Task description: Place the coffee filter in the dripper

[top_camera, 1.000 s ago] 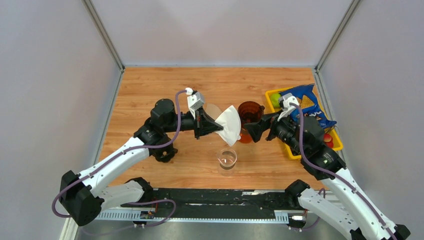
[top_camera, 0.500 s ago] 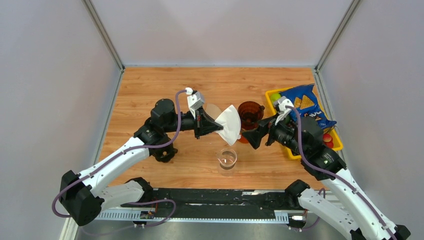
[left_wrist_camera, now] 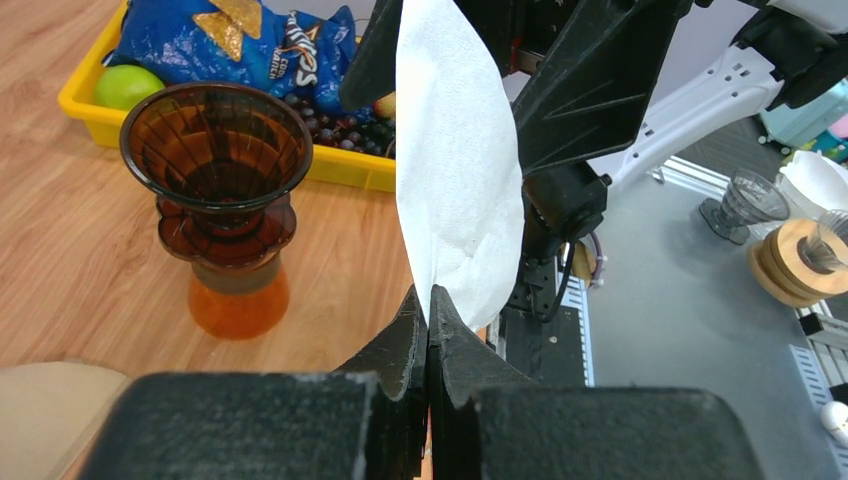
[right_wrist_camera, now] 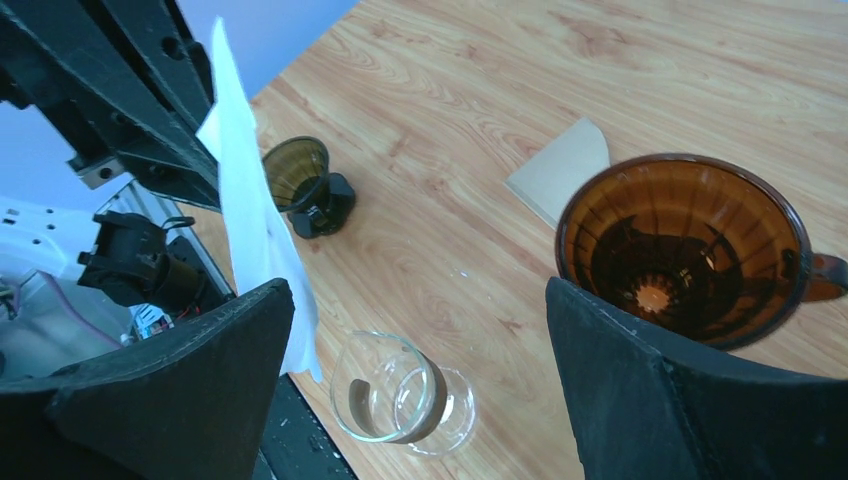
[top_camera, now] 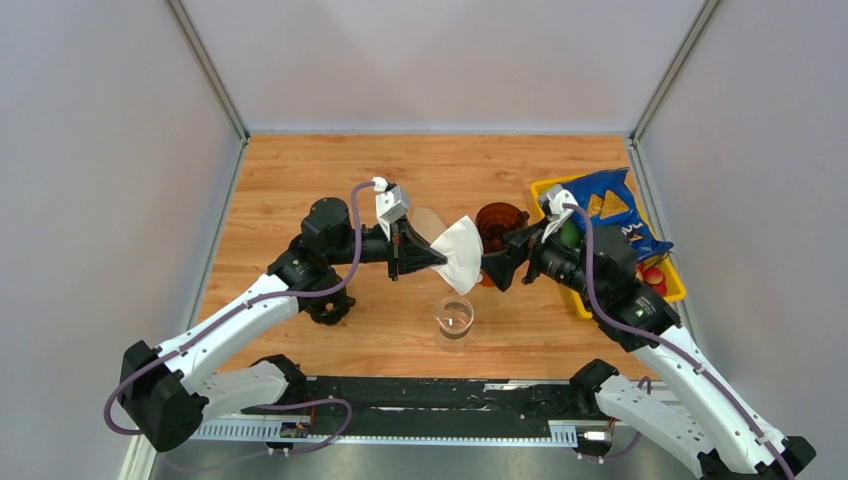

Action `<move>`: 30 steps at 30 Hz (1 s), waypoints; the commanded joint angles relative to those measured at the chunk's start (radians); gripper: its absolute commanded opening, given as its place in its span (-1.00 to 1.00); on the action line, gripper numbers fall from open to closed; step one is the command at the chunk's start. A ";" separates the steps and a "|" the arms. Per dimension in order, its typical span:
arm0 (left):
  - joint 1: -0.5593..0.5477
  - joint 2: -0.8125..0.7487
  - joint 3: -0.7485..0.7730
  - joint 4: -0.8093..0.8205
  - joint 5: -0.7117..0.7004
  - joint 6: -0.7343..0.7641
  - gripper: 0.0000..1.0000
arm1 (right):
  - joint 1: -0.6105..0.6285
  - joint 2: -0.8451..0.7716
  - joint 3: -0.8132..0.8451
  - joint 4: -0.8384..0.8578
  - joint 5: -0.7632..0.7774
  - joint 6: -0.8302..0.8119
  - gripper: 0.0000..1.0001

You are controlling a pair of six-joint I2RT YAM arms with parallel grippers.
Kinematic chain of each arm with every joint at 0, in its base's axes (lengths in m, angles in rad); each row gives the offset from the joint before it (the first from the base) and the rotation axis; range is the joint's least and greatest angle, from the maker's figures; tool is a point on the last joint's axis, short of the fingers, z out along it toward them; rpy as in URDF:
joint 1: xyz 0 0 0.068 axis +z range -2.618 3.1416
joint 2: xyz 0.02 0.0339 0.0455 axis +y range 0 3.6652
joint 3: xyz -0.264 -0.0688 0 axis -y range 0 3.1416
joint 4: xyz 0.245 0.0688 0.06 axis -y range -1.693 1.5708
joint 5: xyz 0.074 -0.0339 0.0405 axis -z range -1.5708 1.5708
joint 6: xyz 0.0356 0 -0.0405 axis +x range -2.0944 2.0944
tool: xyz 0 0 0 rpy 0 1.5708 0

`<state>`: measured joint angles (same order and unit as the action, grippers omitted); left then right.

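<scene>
My left gripper point(top_camera: 438, 256) is shut on the bottom point of a white paper coffee filter point(top_camera: 460, 254), which it holds sideways in the air. In the left wrist view the filter point(left_wrist_camera: 455, 170) rises from the pinched fingertips of the left gripper point(left_wrist_camera: 428, 300). The amber dripper point(top_camera: 500, 226) stands on the table just behind and right of the filter. My right gripper point(top_camera: 494, 268) is open at the filter's free edge. In the right wrist view the filter point(right_wrist_camera: 250, 220) hangs against the left finger, the dripper point(right_wrist_camera: 680, 245) lies by the right finger, and nothing is gripped by the right gripper point(right_wrist_camera: 418, 290).
A clear glass carafe point(top_camera: 453, 317) stands near the front, below both grippers. A brown paper filter point(top_camera: 425, 220) lies flat behind the left gripper. A yellow tray point(left_wrist_camera: 80, 100) at the right holds a blue chip bag point(top_camera: 610, 205) and fruit.
My right arm has moved slightly left, keeping its open jaws at the filter's free edge. The left gripper and filter have barely shifted.
</scene>
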<state>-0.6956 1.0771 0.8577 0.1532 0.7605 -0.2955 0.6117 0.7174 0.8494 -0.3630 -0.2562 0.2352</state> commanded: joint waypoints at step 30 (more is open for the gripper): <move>-0.004 -0.020 0.027 0.017 0.319 0.198 -0.99 | -0.003 0.092 -0.029 0.283 -0.554 -0.066 0.31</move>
<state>-0.6964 1.0470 0.8497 0.1463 1.0431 -0.1242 0.6117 0.7975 0.8154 -0.1707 -0.7216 0.1879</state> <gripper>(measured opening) 0.007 0.674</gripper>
